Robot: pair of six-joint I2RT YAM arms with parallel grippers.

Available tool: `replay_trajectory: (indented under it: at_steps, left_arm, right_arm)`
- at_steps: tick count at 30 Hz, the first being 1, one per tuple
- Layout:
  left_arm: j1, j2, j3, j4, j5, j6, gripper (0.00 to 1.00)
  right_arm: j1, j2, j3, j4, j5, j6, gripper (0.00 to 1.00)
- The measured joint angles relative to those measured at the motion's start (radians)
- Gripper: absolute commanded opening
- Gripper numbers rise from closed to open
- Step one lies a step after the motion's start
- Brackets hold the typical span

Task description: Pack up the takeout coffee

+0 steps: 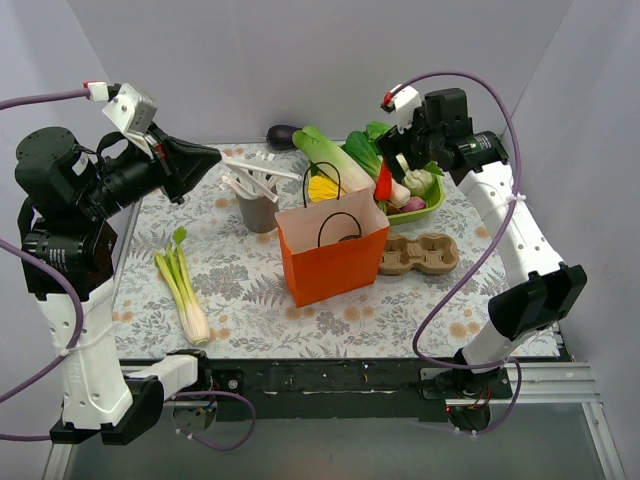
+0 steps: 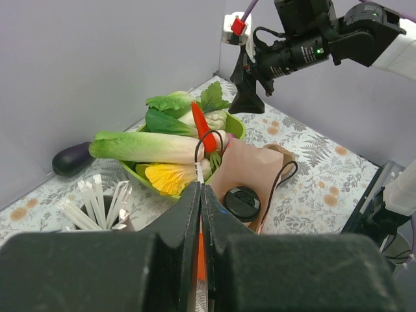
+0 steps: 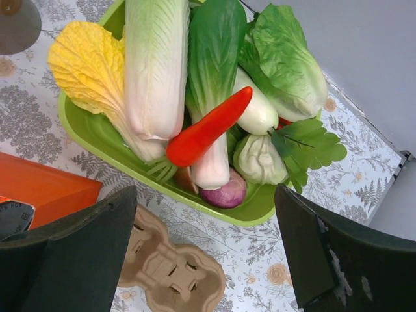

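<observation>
The takeout coffee shows only in the left wrist view as a round black lid (image 2: pixel 242 203), standing inside the open orange paper bag (image 1: pixel 330 255), whose inner wall also shows there (image 2: pixel 250 168). The empty brown pulp tray (image 1: pixel 420 253) lies just right of the bag and appears in the right wrist view (image 3: pixel 172 273). My left gripper (image 1: pixel 213 157) is shut on a white stick, raised at the back left; its tips (image 2: pixel 200 188) point towards the bag. My right gripper (image 1: pixel 400 140) is open and empty, held high over the vegetable tray, with its fingers wide apart (image 3: pixel 205 195).
A green tray of vegetables (image 1: pixel 435 205) stands behind the bag. A grey cup of white sticks (image 1: pixel 258 205) is left of the bag. A celery stalk (image 1: pixel 183 285) lies front left and an eggplant (image 1: pixel 283 135) at the back wall. Grey walls enclose the table.
</observation>
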Motion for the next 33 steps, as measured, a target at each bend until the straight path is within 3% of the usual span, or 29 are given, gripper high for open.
replay_trajectory:
  at_steps: [4,8,13,17,26,32,33]
  left_arm:
    - [0.0,-0.001,-0.002,-0.013,0.0,0.011,0.0]
    - [0.0,-0.001,-0.003,-0.029,-0.004,0.025,0.0]
    - [0.0,-0.001,-0.005,-0.04,0.003,0.032,0.0]
    - [0.0,0.0,-0.005,-0.04,0.027,0.029,0.0]
    - [0.0,0.008,-0.018,-0.024,0.107,-0.008,0.0]
    - [0.0,0.019,-0.048,0.005,0.153,-0.048,0.0]
    - [0.0,0.02,-0.055,0.01,0.16,-0.055,0.0]
  right_arm:
    - [-0.001,0.003,0.042,-0.024,-0.106,-0.015,0.84]
    - [0.002,0.0,0.172,-0.059,-0.385,-0.085,0.82]
    - [0.142,-0.049,0.214,-0.071,-0.584,-0.177,0.78]
    - [0.259,-0.038,0.214,-0.081,-0.639,-0.211,0.78]
    - [0.328,0.089,0.282,-0.037,-0.665,-0.204,0.67]
    - [0.373,0.104,0.282,-0.028,-0.682,-0.201,0.49]
    - [0.38,0.104,0.282,-0.024,-0.688,-0.196,0.41]
